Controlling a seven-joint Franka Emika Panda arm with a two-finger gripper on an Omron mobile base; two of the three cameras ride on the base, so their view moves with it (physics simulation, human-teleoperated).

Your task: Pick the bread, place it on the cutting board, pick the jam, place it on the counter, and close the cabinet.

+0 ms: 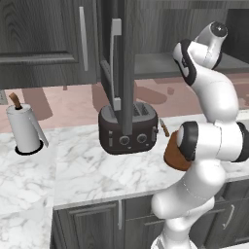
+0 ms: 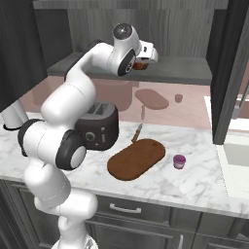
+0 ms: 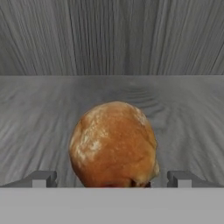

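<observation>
Two fingers (image 3: 43,178) stand spread either side of the bread (image 3: 113,144) on the cabinet (image 2: 185,73) shelf.

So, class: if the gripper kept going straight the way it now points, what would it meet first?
The bread. In the hand view it sits dead ahead on the cabinet shelf, centred between the open jaws of the gripper. It looks very close, though exact depth is hard to judge. Behind it is the cabinet's back wall.
</observation>
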